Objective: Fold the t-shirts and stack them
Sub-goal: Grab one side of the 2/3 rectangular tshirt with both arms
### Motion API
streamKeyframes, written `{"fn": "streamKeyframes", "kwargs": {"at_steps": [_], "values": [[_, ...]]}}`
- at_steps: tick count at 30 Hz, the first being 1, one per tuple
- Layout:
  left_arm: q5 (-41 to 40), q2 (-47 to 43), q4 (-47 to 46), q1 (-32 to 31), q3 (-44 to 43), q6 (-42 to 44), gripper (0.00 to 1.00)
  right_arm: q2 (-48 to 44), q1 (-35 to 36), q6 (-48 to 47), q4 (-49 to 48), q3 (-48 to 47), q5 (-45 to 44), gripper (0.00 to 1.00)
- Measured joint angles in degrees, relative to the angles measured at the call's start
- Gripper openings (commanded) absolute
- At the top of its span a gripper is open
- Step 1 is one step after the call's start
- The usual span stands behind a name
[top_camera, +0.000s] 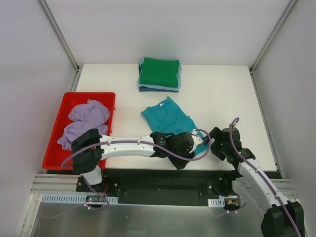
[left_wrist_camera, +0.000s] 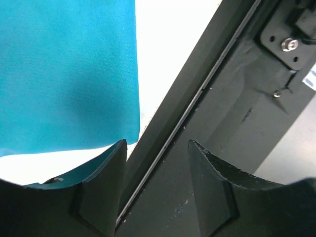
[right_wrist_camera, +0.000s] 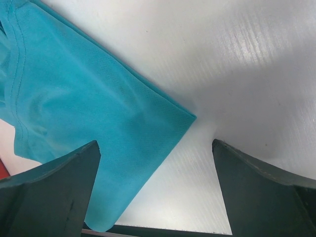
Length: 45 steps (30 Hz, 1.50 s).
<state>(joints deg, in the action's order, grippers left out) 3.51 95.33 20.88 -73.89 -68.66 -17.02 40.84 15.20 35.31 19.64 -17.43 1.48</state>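
A teal t-shirt (top_camera: 168, 116) lies partly spread near the table's front middle; it also shows in the left wrist view (left_wrist_camera: 64, 74) and the right wrist view (right_wrist_camera: 84, 108). My left gripper (top_camera: 183, 157) is open and empty at the table's front edge, just beside the shirt's near hem. My right gripper (top_camera: 213, 143) is open and empty, just right of the shirt's near corner (right_wrist_camera: 190, 117). A folded stack with a green shirt (top_camera: 159, 72) on top sits at the back. Lavender shirts (top_camera: 84, 121) lie crumpled in the red tray (top_camera: 55, 140).
The black base rail (left_wrist_camera: 222, 148) runs right under the table's front edge. Frame posts and white walls enclose the table (top_camera: 222, 94) at the back corners.
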Motion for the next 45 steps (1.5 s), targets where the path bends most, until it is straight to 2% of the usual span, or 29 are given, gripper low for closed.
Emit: {"fn": "streamKeyframes", "kwargs": {"at_steps": [3,11,14,17,24,27,32,41,45], "values": [[-0.4,3.2,0.1,0.0,-0.2,0.1,0.49,0.1,-0.2,0.0,-0.3,0.0,0.5,0.99],[-4.1,11.3,1.6,0.0,-0.7,0.0,0.42,1.3,-0.7,0.0,-2.0,0.3,2.0,0.90],[-5.4,11.9,1.6,0.0,-1.7,0.0,0.26,2.2,-0.8,-0.1,-3.0,0.3,2.6,0.84],[-6.1,12.8,2.0,0.0,-2.6,0.0,0.00,3.1,-0.8,-0.3,-3.7,0.3,3.1,0.76],[-7.0,13.1,2.0,0.0,-3.1,0.0,0.00,5.3,-0.8,-0.4,-4.1,0.4,2.9,0.45],[-7.0,13.1,2.0,0.0,-3.1,-0.1,0.00,6.7,-0.8,-0.6,-4.4,0.4,1.9,0.21],[-6.6,13.0,2.1,0.0,-3.2,-0.1,0.00,7.9,-0.9,-2.2,-4.3,0.4,-0.2,0.01],[-0.7,11.0,0.2,0.0,-3.2,-0.2,0.00,4.7,-0.9,-7.2,-2.2,-0.4,-2.2,0.00],[2.6,7.5,-1.1,0.0,-2.6,-0.4,0.00,1.2,-0.9,-9.5,0.8,-3.0,-2.5,0.00]]}}
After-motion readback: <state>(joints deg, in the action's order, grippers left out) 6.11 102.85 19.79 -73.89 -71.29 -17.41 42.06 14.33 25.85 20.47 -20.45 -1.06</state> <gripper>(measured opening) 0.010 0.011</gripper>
